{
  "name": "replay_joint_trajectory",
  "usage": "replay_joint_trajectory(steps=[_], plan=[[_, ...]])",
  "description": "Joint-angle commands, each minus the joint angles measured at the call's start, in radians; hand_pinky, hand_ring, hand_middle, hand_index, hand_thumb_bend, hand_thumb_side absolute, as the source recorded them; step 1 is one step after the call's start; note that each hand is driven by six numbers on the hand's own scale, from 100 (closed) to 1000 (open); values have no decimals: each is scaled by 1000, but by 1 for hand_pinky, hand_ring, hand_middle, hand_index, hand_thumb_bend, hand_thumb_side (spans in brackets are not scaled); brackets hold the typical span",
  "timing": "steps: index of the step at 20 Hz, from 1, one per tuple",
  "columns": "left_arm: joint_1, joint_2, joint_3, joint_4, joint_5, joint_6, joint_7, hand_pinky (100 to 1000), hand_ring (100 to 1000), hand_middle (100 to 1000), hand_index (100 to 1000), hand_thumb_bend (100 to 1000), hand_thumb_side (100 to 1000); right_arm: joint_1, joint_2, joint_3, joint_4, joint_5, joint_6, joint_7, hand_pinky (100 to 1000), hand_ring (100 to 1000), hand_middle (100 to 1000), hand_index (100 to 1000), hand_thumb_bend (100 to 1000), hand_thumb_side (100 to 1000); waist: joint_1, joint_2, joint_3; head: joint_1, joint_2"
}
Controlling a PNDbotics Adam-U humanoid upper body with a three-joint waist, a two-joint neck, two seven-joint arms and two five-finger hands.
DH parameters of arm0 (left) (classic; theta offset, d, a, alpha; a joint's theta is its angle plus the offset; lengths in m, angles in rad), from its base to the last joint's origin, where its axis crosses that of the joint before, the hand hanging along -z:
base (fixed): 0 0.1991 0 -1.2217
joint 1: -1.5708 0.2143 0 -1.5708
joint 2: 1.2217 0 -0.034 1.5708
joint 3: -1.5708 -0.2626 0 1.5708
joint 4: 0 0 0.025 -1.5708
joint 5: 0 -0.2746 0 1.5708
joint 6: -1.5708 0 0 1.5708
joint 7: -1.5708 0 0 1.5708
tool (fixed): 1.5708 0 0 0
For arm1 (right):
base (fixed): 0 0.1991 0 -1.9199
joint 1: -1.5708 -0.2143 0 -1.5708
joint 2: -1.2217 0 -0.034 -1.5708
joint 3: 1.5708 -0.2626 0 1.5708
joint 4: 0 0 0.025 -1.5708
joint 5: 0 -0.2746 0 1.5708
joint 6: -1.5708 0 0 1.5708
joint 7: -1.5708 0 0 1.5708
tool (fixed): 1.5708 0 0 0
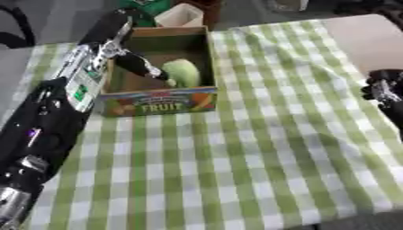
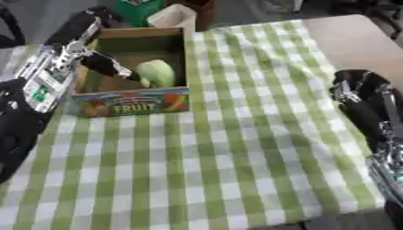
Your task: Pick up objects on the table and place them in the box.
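**Green thing in the fruit box**

A table [image 1: 260,148] is covered with a green and white checked cloth. On the far left part of it stands a cardboard box [image 1: 206,58] with no lid. Its near wall has pictures of fruit and the word FRUIT on it.

Inside the box lies a pale green thing [image 1: 182,72]. It is rounded and a bit long, and it sits near the middle of the box, toward the right wall. What kind of fruit or vegetable it is cannot be told.

The robot's left arm comes in from the left side and goes over the left wall of the box. Only one finger of its left hand [image 1: 140,65] is down inside the box. This dark finger points to the right and touches the left side of the green thing. The fingers are wide apart. They are not pinching the green thing.

The right hand [image 2: 364,96] is at the right edge of the table, well apart from the box. It is dark and holds nothing. Its fingers cannot be made out.

Behind the box, past the far edge of the table, stands a white cup-like thing [image 1: 179,16].
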Motion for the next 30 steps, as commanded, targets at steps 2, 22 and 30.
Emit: replay_joint_trajectory(steps=[2,22,30], plan=[[26,113,30,-172,208,5,36,713,739,741,812,1000,338,1,-16,-15,-4,-2,-6,-3,605,602,562,659,100,470,-3,-23,12,-16,-7],[480,405,216,-580,302,62,-259,675,675,687,766,691,100,28,-17,-33,1,2,-11,-18,605,603,562,659,100,472,-12,-33,78,-49,-6],[501,402,228,-556,303,64,-291,671,668,679,765,701,100,30,-16,-33,0,2,-10,-19,606,604,562,659,100,473,-17,-33,84,-48,-4]])
